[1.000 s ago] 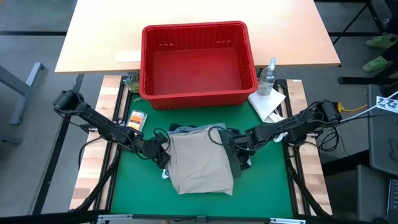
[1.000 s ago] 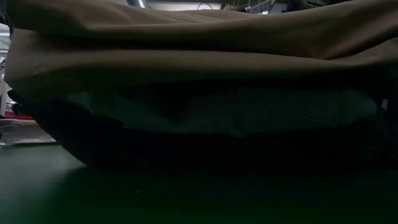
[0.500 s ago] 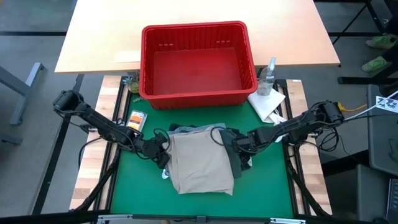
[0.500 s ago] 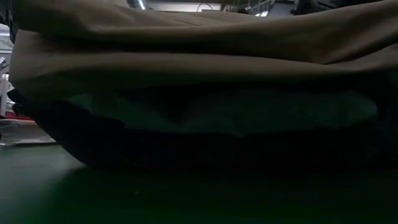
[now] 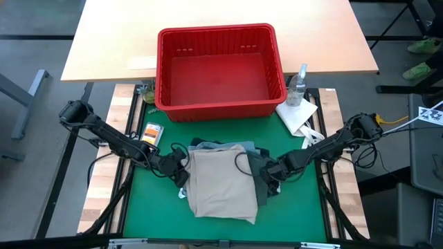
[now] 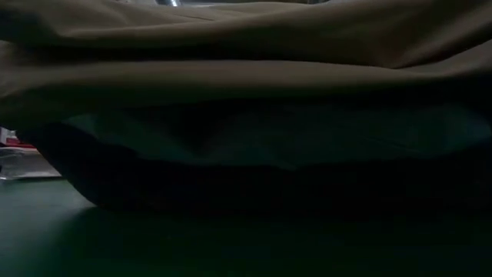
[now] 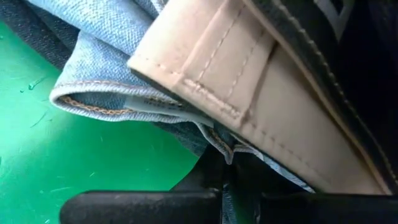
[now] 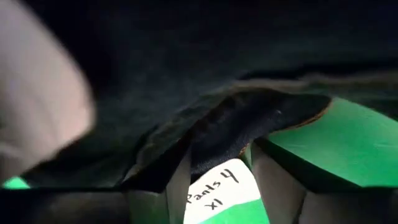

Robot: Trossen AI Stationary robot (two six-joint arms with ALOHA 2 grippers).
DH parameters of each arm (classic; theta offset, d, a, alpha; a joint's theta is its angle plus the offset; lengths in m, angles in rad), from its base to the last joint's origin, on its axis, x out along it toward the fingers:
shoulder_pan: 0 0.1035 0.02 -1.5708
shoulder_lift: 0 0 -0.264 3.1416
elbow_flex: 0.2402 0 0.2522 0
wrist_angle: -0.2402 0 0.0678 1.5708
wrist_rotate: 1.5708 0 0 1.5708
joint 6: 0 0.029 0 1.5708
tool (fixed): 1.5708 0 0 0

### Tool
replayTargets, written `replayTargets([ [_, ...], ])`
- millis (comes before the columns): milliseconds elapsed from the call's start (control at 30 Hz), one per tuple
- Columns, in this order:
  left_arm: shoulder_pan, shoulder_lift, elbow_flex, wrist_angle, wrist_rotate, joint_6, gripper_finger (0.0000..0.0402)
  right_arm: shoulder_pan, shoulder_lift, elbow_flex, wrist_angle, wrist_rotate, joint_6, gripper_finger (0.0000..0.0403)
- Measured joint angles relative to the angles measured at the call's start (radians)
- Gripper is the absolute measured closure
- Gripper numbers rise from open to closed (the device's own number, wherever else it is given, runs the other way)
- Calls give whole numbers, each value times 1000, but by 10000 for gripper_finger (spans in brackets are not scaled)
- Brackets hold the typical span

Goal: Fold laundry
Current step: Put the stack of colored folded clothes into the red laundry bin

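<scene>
The laundry lies as a folded stack on the green mat (image 5: 301, 214). The beige khaki piece (image 5: 221, 183) is on top, light blue denim (image 7: 106, 37) lies under it, and a dark navy garment (image 5: 263, 190) sticks out on the stack's right. In the low view the stack shows as beige (image 6: 231, 69) over a pale layer (image 6: 292, 135) over dark cloth (image 6: 231, 185). My left gripper (image 5: 181, 178) is shut at the stack's left edge. My right gripper (image 5: 271, 182) is at the stack's right edge, with dark cloth between its fingers. My left gripper has a thin edge of the light blue denim (image 7: 225, 163) between its shut fingers, at the stack's left side under the beige waistband (image 7: 249, 93). It comes in slanting down from the table's left. The stack rests on the mat. My right gripper pinches a folded edge of the dark navy garment (image 8: 217, 146) between its two fingers (image 8: 177, 180), from steeply above at the stack's right side. A white tag reading "Pants 4" (image 8: 217, 186) shows between the fingers. The garment lies on the mat.
A red plastic basket (image 5: 218, 31) stands behind the stack at the far side. A spray bottle (image 5: 298, 84) and a white cloth (image 5: 297, 116) sit at the far right. A small card (image 5: 152, 133) lies at the far left.
My right gripper has moved toward the table's near right and sunk a little, taking the dark garment's right edge with it. The beige piece on top has slid and turned slightly, its near right corner now closer to the near edge. My left gripper has kept still.
</scene>
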State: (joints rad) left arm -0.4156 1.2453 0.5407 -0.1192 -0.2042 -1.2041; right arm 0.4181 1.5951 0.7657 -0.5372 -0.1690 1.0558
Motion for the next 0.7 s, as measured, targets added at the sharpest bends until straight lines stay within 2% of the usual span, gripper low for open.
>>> replayTargets([
  [133, 0, 0, 0, 0, -1, -1, 396, 5, 2, -2, 50, 15, 2, 284],
  [300, 0, 0, 0, 0, 12, -18, 396, 3, 2, -1, 89, 17, 0, 385],
  [700, 13, -54, -1, 29, 135, -86, 396, 2, 7, -3, 263, -98, -2, 393],
])
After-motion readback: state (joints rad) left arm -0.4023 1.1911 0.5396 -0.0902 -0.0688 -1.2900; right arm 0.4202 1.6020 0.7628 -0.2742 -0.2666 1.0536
